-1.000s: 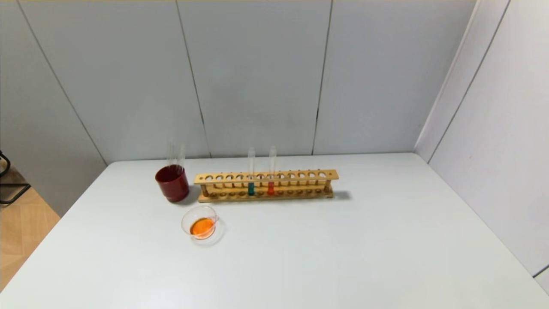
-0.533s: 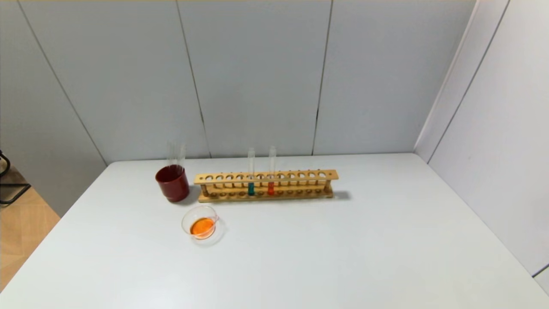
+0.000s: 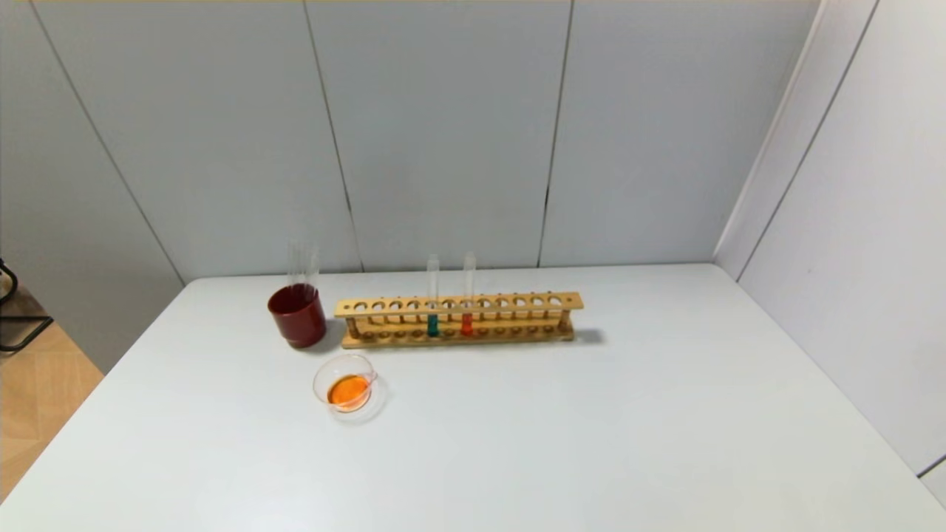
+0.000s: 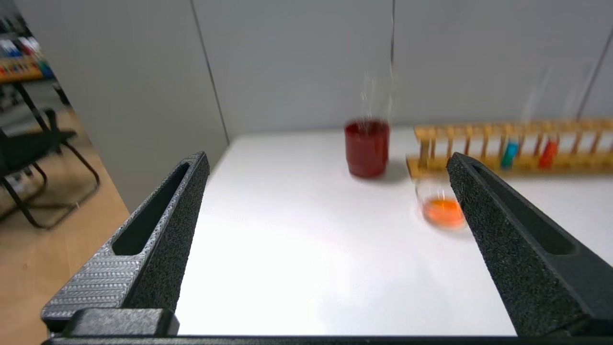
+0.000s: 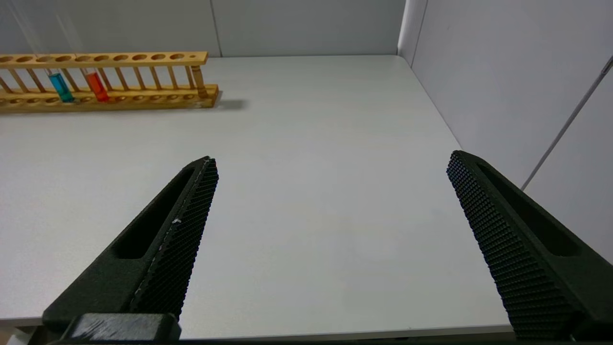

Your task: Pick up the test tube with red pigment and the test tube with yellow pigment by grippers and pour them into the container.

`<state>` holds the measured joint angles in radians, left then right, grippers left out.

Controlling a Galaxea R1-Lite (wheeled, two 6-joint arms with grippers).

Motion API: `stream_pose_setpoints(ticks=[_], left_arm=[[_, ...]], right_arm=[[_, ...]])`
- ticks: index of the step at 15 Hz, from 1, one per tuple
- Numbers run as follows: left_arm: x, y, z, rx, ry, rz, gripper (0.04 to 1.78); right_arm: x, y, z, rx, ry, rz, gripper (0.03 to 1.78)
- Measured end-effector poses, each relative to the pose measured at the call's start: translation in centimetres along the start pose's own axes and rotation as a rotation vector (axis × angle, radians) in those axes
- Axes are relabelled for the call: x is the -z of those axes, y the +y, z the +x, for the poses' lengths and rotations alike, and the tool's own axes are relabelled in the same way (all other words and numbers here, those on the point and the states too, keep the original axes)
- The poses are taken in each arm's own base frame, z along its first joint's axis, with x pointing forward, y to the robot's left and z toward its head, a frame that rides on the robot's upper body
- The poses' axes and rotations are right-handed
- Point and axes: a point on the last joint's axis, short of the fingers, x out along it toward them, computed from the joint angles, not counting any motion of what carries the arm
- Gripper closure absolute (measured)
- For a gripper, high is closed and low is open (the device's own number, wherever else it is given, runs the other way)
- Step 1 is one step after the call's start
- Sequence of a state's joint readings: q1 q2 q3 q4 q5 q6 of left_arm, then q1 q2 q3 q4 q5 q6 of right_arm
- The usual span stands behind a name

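Inside dark red cup (image 3: 297, 316), tubes barely discernible.

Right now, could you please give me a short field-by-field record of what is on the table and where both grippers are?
container: clear dish holding orange liquid, on the table in front of the cup
cup: dark red, left of the rack, two empty tubes standing in it
rack: wooden, holding a teal tube and a red tube
yellow tube: none visible
left gripper: open, empty, back from the table's left part
right gripper: open, empty, back from the table's right part
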<state>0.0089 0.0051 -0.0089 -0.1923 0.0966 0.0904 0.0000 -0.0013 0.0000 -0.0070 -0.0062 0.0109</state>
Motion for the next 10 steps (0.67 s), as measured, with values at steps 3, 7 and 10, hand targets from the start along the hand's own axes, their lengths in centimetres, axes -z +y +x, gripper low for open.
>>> stream_pose_setpoints(ticks=[3,7,10], left_arm=[[1.5,-0.4,-0.1,0.111,0.123,-0.004,0.07],[2.2,-0.5,-0.3,0.148,0.223,-0.003,0.07],[2.1,-0.4,-0.3,0.138,0.206,-0.026,0.07]], right_arm=[[0.0,0.0,0.0,-0.001,0.0,0.0,0.06],[0.0,0.0,0.0,0.0,0.0,0.0,0.06],[0.0,0.0,0.0,0.0,0.0,0.0,0.06]])
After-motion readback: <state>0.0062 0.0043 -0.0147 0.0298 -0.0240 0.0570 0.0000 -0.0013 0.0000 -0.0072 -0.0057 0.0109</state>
